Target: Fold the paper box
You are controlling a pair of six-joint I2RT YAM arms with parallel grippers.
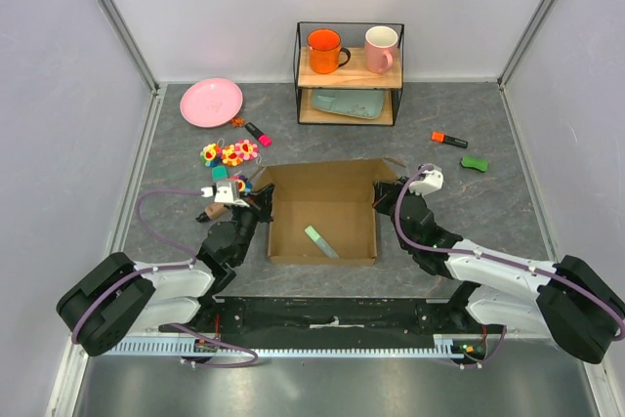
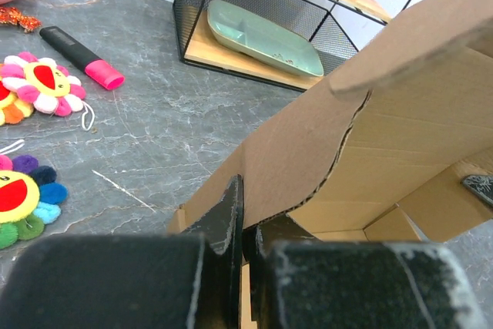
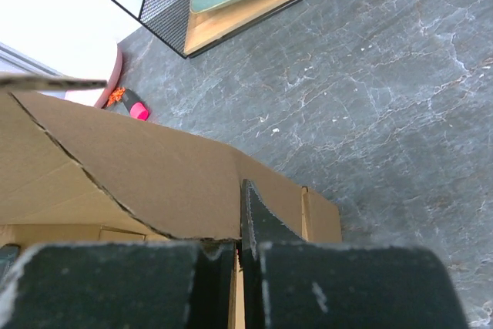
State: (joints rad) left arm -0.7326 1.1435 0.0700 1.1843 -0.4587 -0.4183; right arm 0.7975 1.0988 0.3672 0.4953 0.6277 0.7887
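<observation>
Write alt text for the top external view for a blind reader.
An open brown paper box is gripped by opposite side walls, the left claw and right claw each shut on the cardboard. Behind it are a pink plate, plush flowers and a wire shelf holding an orange mug and a pink mug.
</observation>
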